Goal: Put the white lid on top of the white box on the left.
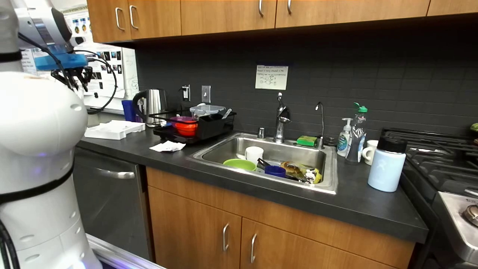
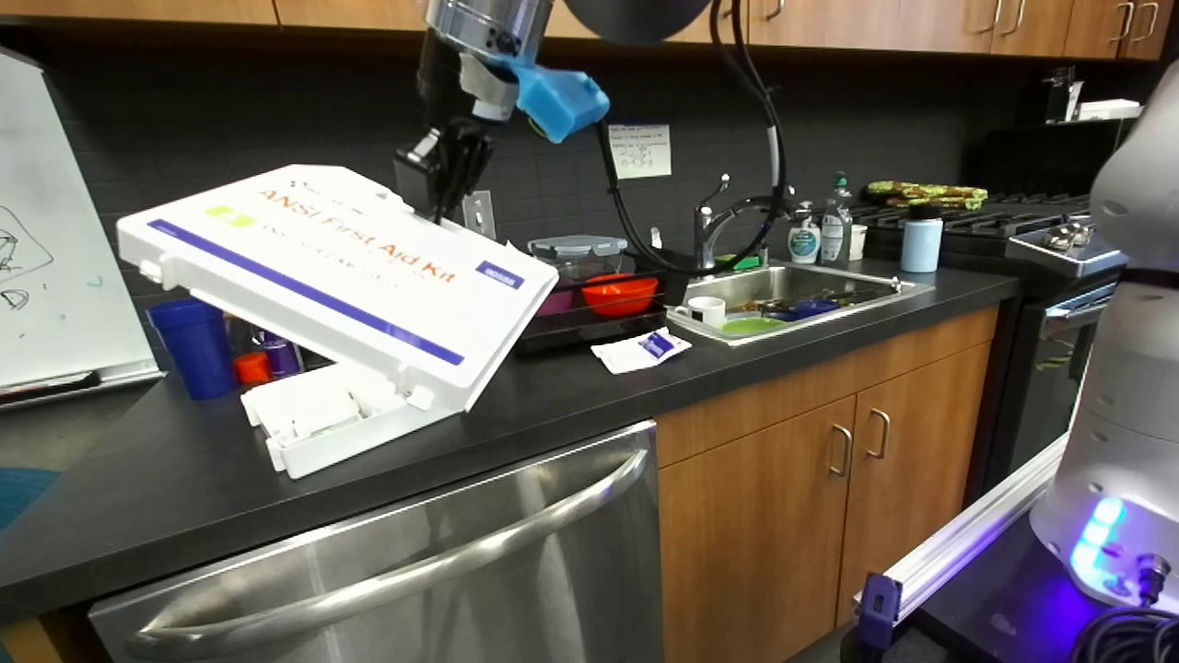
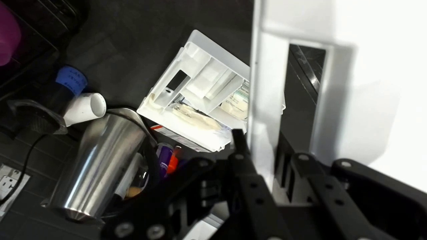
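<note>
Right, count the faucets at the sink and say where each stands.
2, both along the back rim of the sink: the large faucet near its middle, the slim hooked faucet nearer the stove. In an exterior view that rim shows well; likely none is hidden.

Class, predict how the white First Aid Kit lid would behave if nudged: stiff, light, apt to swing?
Probably stiff: the First Aid Kit lid looks flat, without sag, though gripped at one edge. Perhaps light for its size, since it looks shallow. May swing: most of it extends beyond the gripper.
</note>
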